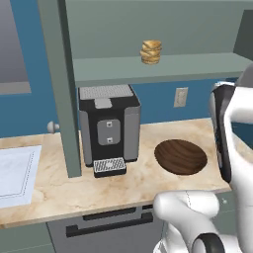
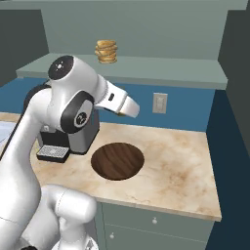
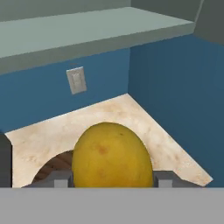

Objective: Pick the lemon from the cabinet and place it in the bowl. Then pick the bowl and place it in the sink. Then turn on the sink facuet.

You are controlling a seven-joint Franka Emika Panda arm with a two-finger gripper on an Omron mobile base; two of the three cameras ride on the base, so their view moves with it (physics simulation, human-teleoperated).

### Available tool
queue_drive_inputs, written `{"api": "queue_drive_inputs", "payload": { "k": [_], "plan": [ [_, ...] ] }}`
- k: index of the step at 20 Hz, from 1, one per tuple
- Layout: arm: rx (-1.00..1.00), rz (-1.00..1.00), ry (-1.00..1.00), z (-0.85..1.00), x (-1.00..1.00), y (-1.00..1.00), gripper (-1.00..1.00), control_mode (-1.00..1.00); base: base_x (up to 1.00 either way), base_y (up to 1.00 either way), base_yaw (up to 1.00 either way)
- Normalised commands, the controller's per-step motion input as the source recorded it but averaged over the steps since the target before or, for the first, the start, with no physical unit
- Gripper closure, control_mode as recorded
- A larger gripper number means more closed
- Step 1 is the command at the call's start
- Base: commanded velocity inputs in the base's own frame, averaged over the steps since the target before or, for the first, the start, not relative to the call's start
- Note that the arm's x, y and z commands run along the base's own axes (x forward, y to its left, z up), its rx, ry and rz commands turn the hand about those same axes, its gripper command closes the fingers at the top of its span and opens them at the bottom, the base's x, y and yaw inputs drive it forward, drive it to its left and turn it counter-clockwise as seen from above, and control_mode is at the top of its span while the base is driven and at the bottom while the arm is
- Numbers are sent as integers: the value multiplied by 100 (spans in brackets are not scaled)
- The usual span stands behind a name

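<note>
Between the fingertips in the hand view, the lemon (image 3: pixel 112 155) sits large and yellow, with a grey pad pressed against each of its sides, so the gripper (image 3: pixel 112 178) is closed on the fruit. Just behind and below it in that view, a dark wood-grained arc of the bowl (image 3: pixel 54 168) shows at the lemon's left. In the right base view the hand reaches out over the counter (image 2: pixel 176 161), and a sliver of yellow peeks from under its white tip, above and slightly behind the bowl. The bowl rests upright on the marble counter, right of the coffee machine (image 1: pixel 109 126) and near but apart from it; nothing lies inside it. At the near left of the counter, in the left base view, is the pale rim of the sink (image 1: pixel 17 170). Farther back, a white wall outlet (image 2: pixel 159 103) is set in the blue wall (image 3: pixel 175 96) behind the bowl. Farthest and highest, the grey-green cabinet (image 2: pixel 161 66) runs across the wall with its flat shelf, and a tan stacked lump of food (image 1: pixel 151 52) stands on that shelf. A cabinet door (image 1: pixel 62 89) stands edge-on left of the coffee machine in the left base view, with a small round knob (image 1: pixel 51 127) beside it.
</note>
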Motion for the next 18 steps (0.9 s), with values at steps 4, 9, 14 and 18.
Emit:
{"api": "queue_drive_inputs", "payload": {
  "k": [4,9,14,18],
  "plan": [
    [0,8,10,-94,-65,48,100,-100,0,0,0],
    [0,18,2,-100,-4,56,100,-100,0,0,0],
    [0,17,5,-97,49,51,100,-100,0,0,0],
    [0,12,15,-62,53,16,100,-100,0,0,0]
  ]
}}
